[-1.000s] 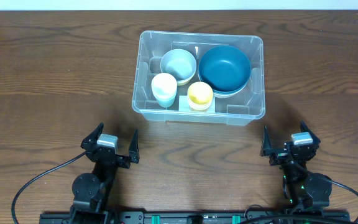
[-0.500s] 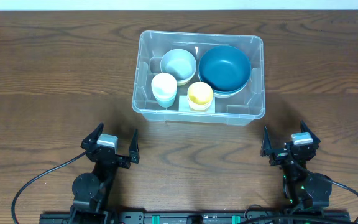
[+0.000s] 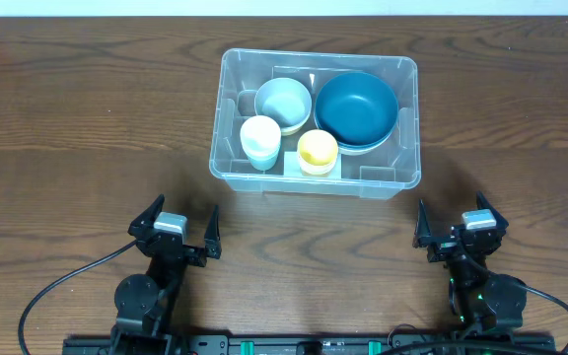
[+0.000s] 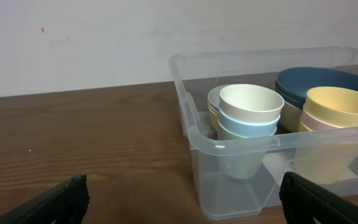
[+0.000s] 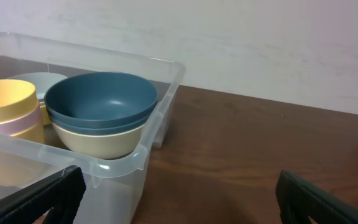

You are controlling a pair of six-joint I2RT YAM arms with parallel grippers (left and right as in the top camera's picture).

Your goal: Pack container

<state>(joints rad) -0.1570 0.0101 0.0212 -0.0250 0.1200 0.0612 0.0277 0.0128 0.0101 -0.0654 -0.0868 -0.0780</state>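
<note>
The clear plastic container [image 3: 410, 126] stands at the middle back of the table. Inside it are a dark blue bowl [image 3: 356, 106] stacked on a cream bowl, a pale blue bowl [image 3: 283, 100], a stack of white and pale blue cups [image 3: 260, 138] and a yellow cup [image 3: 317, 148]. The container also shows in the left wrist view [image 4: 229, 180] and in the right wrist view [image 5: 120, 168]. My left gripper [image 3: 177, 230] is open and empty near the front edge, apart from the container. My right gripper [image 3: 457, 227] is open and empty at the front right.
The wooden table [image 3: 77, 128] stretches to both sides of the container. Black cables [image 3: 52, 296] run from the arm bases along the front edge. A pale wall [image 4: 104, 37] stands behind the table.
</note>
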